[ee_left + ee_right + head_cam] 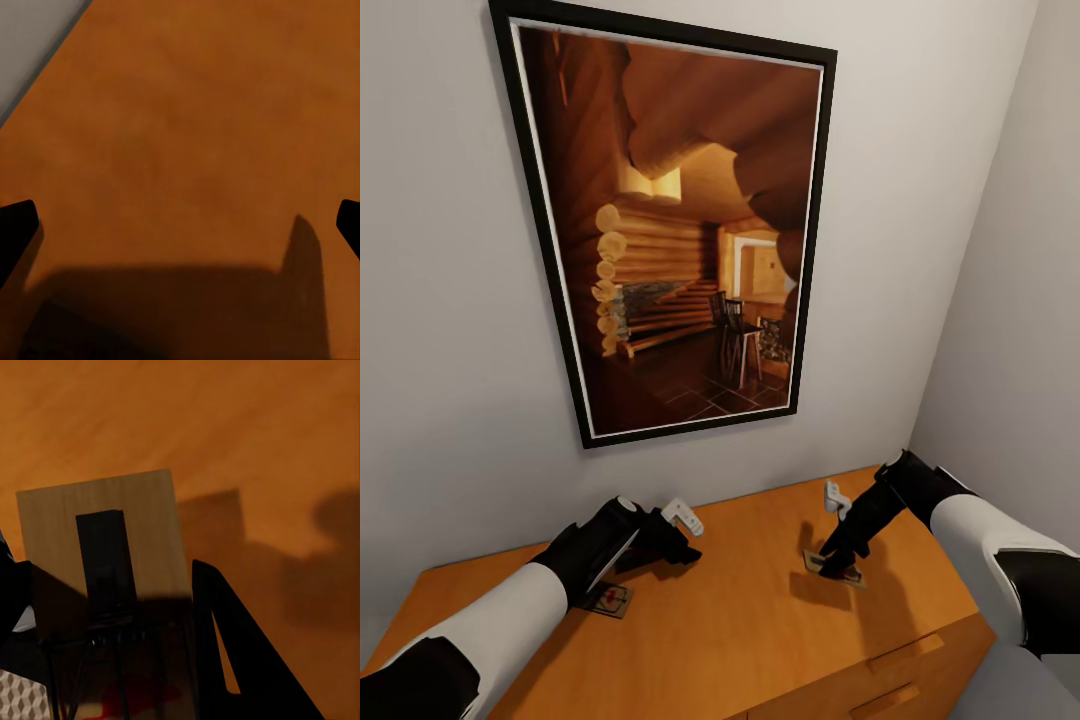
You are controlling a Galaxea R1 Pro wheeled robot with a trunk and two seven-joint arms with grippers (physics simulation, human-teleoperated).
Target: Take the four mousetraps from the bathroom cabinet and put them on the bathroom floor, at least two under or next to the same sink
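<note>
One mousetrap between right claw fingers, grasped, left claw spread wide

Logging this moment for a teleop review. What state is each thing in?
left gripper: open, over bare cabinet top
right gripper: closed around a mousetrap
mousetrap at the right gripper: held above the cabinet
mousetrap under the left arm: flat, untouched
drawers: shut

I see two mousetraps: one left on the cabinet top, under my left arm; one right, held above the cabinet. A framed picture hangs on the wall behind.
</note>
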